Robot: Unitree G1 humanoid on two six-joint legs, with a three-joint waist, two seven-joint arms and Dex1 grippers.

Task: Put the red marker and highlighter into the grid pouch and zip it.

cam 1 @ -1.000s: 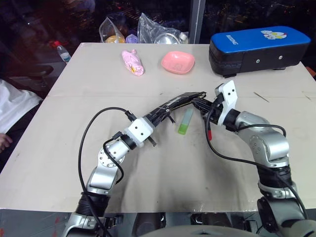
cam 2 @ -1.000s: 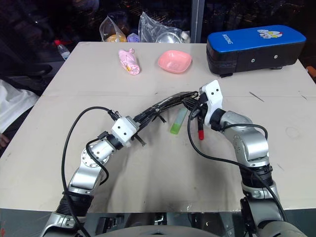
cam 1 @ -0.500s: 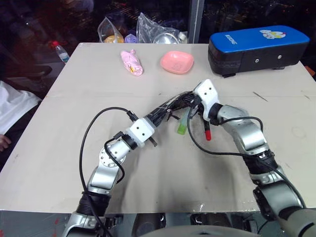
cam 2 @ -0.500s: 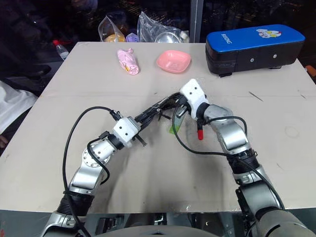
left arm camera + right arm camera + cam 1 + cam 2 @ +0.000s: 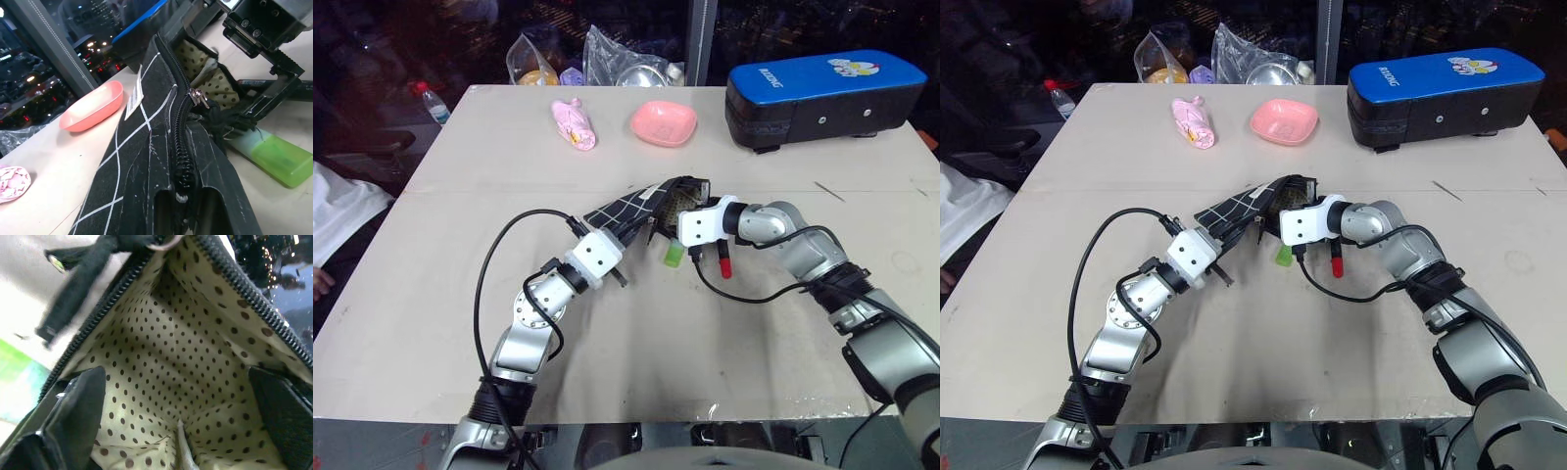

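Observation:
The grid pouch [image 5: 628, 206] is held off the table, zipper undone, dotted lining showing. My left gripper [image 5: 628, 235] is shut on its near end. Inside the pouch's mouth sits my right gripper [image 5: 181, 396], open, with its fingers [image 5: 80, 401] pressing outward on the lining. The highlighter [image 5: 674, 257] lies on the table just under the pouch's mouth, partly hidden by my right wrist. To its right the red marker [image 5: 723, 258] lies on the table with its red cap toward me, free of both grippers.
A big blue-topped black case [image 5: 822, 93] stands at the back right. A pink bowl [image 5: 664, 122] and a pink wrapped item [image 5: 576, 124] lie at the back, with plastic bags [image 5: 626, 61] behind them. A person's white sleeve [image 5: 337, 211] is at the left edge.
My right gripper has rolled over, moved left into the pouch's mouth and opened. The pouch's mouth has spread wide and its grid face has turned up. The left gripper has stayed put.

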